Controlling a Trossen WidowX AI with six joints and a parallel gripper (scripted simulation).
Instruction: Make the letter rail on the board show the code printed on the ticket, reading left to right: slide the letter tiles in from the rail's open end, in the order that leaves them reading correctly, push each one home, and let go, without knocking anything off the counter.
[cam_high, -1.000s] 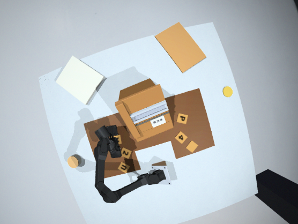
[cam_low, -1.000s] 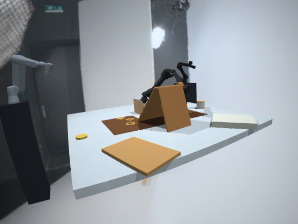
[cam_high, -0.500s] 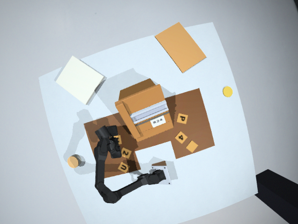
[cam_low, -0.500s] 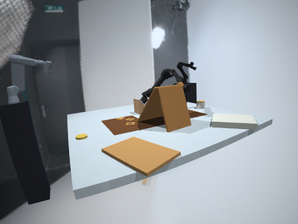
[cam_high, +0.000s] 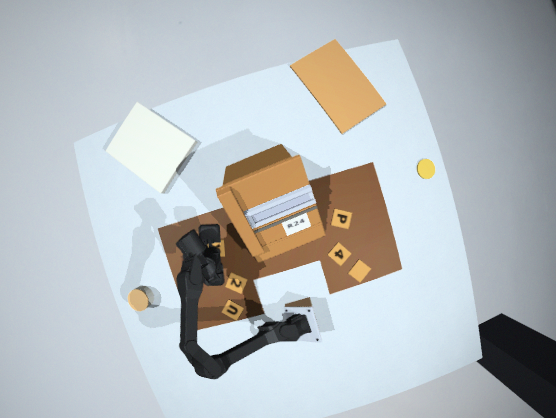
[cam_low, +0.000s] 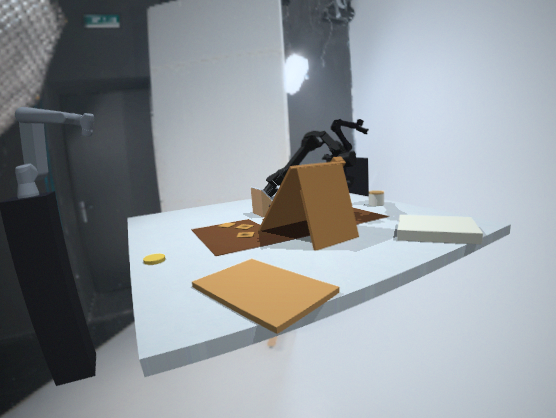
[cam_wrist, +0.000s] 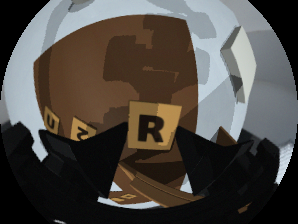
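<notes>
My gripper (cam_high: 215, 245) (cam_wrist: 152, 128) is shut on the R tile (cam_high: 222, 248) (cam_wrist: 168, 113), held upright-reading in the wrist view, above the brown mat left of the board. The sloped board (cam_high: 316, 229) (cam_low: 332, 210) carries a pale rail (cam_high: 282, 206) with no tiles in it and a ticket (cam_high: 296, 224) reading R24. The 2 tile (cam_high: 236, 283) (cam_wrist: 82, 131) and a U-like tile (cam_high: 232, 309) (cam_wrist: 51, 120) lie on the mat's left part. The 4 tile (cam_high: 339, 254), P tile (cam_high: 341, 219) and a blank-faced tile (cam_high: 359, 270) lie right of the board. The board hides my gripper in the exterior view.
A brown mat (cam_high: 370, 200) (cam_low: 215, 245) lies under the board. A cream block (cam_high: 151, 147) (cam_low: 440, 227) is at the back left, an orange panel (cam_high: 338, 86) (cam_low: 265, 292) at the back right. A cylinder (cam_high: 139, 298) (cam_low: 376, 198) stands left, a yellow disc (cam_high: 426, 169) (cam_low: 154, 259) right.
</notes>
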